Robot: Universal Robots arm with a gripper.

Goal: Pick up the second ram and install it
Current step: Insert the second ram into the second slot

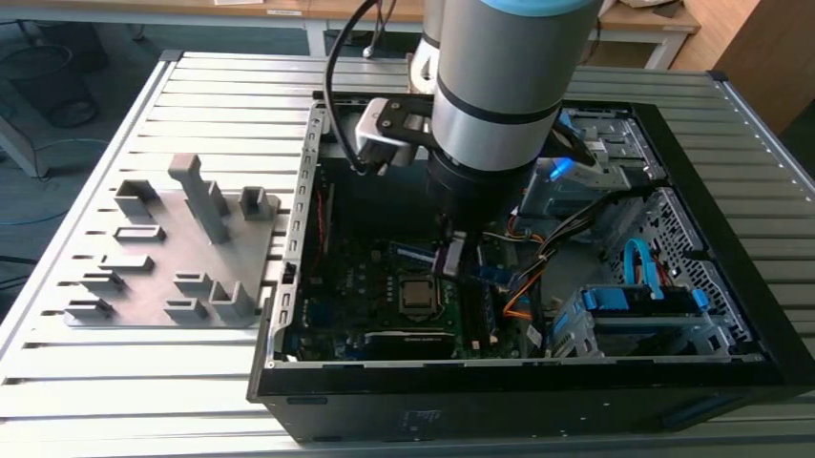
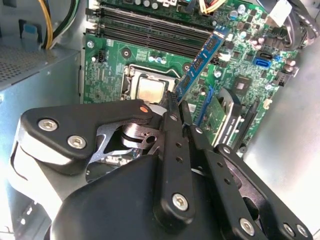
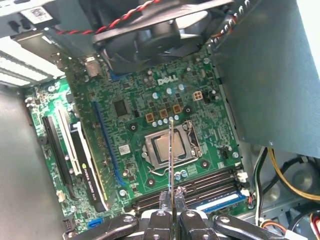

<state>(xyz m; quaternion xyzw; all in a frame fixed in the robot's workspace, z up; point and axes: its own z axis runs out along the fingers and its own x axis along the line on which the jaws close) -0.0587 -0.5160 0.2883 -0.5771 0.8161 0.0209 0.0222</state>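
Claw (image 3: 172, 196) clamps the second ram (image 3: 171, 150) edge-on over the motherboard (image 3: 125, 90), near the processor socket (image 3: 161, 147) and memory slots (image 3: 210, 184).

In the second wrist view the gripper (image 2: 178, 102) hid one end of the memory stick (image 2: 201, 59) — in the exterior view the arm (image 1: 497, 95) covered part of the motherboard (image 1: 369, 286).

An open case (image 1: 510, 399) lies on a slatted table (image 1: 128, 382). A green board (image 1: 363, 277) with a square chip (image 1: 418, 295) sits inside. A grey holder (image 1: 166, 272) stands beside it.
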